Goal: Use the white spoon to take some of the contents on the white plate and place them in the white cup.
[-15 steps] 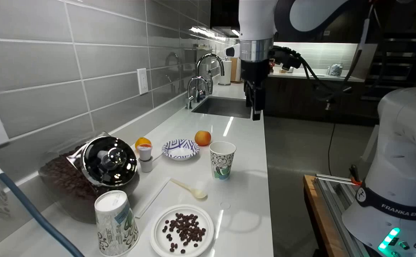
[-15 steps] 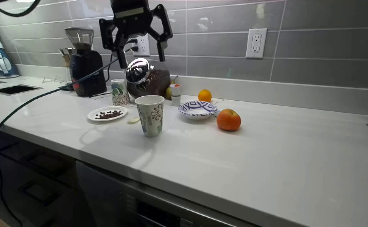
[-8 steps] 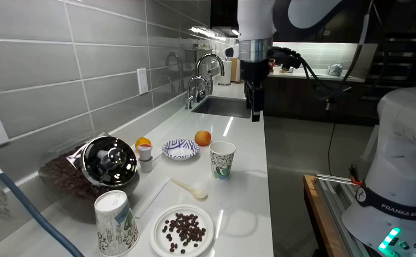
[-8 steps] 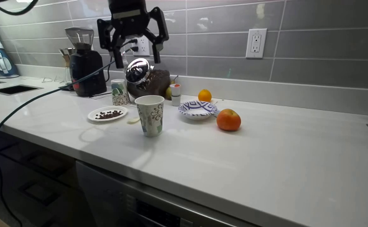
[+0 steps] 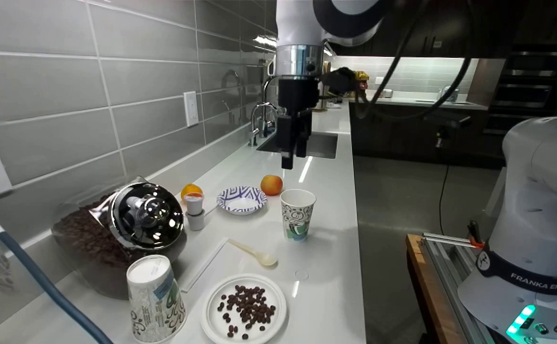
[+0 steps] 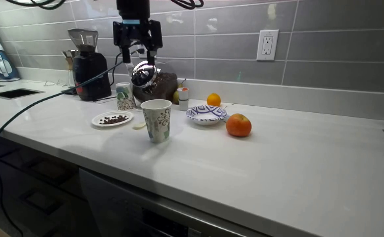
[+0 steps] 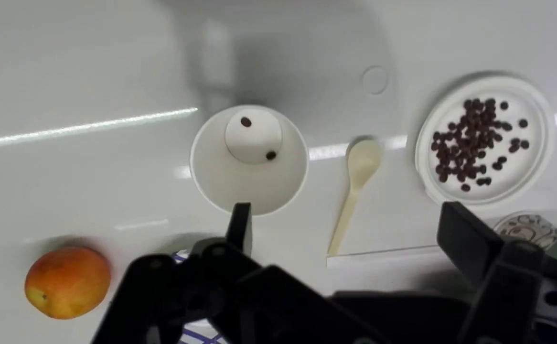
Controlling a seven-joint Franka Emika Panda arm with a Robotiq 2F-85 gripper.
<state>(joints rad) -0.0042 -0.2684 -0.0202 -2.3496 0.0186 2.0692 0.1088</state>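
Wrist view: looking down past a black two-fingered gripper (image 7: 350,224), with fingers (image 7: 240,222) spread wide apart, onto a glossy white counter (image 7: 130,186).
Shows a slim cream-white plastic spoon (image 7: 356,184) lying on that counter between an upright white paper cup (image 7: 259,186), with two dark brown beans (image 7: 245,122) inside at the base, and a round flat white plate (image 7: 527,167) bearing a loose cluster of small dark brown bean-like pieces (image 7: 472,134). Shows also a round red-orange fruit (image 7: 68,282), near the cup and away from the spoon. Includes, in both exterior views, the gripper hanging well above the counter, plus scrolls and green markings on the cup's side. Adds, in an exterior view, an upside-down scroll-printed white paper cup (image 5: 156,306) just beside the plate and a blue-and-white patterned bowl (image 5: 241,203) near the fruit.
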